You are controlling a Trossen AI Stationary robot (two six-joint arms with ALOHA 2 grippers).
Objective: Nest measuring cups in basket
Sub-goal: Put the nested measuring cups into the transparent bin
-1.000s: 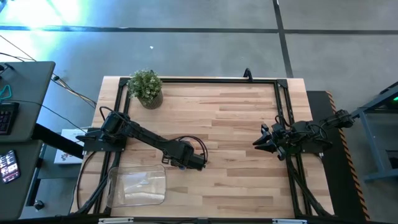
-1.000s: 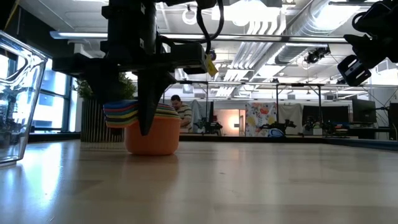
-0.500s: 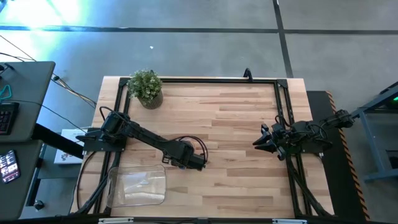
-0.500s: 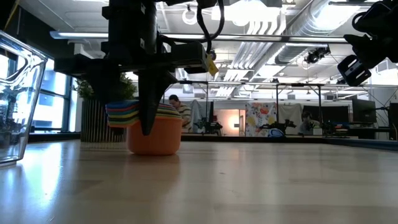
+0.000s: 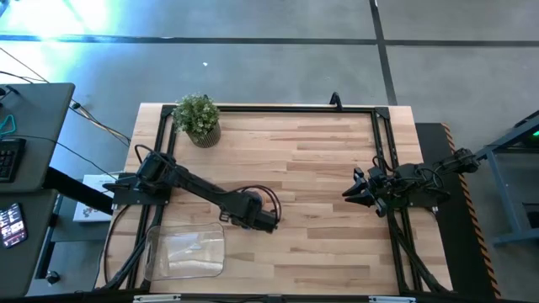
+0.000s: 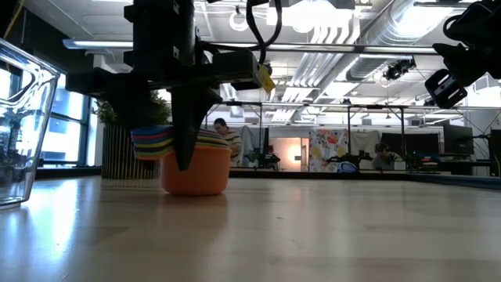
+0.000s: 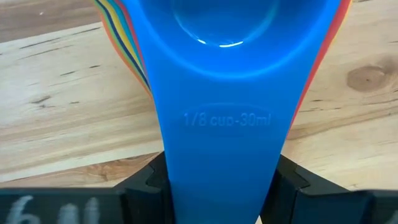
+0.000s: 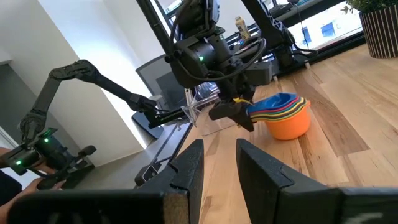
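My left tool (image 5: pixel 268 221) has hardly moved across the counter (image 5: pixel 320 168) over the last second. The nested measuring cups (image 6: pixel 192 163) clamped by their handles have edged slightly right in the low view. My arm's cable loop sits closer over the tool.

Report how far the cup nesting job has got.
Done: the measuring cups sit nested in one stack, orange outermost, blue on top. In hand: the left gripper is clamped on the stack's handles, with the stack on the table, outside the basket. Left: carry the stack into the basket. The right gripper waits at the table's right edge.
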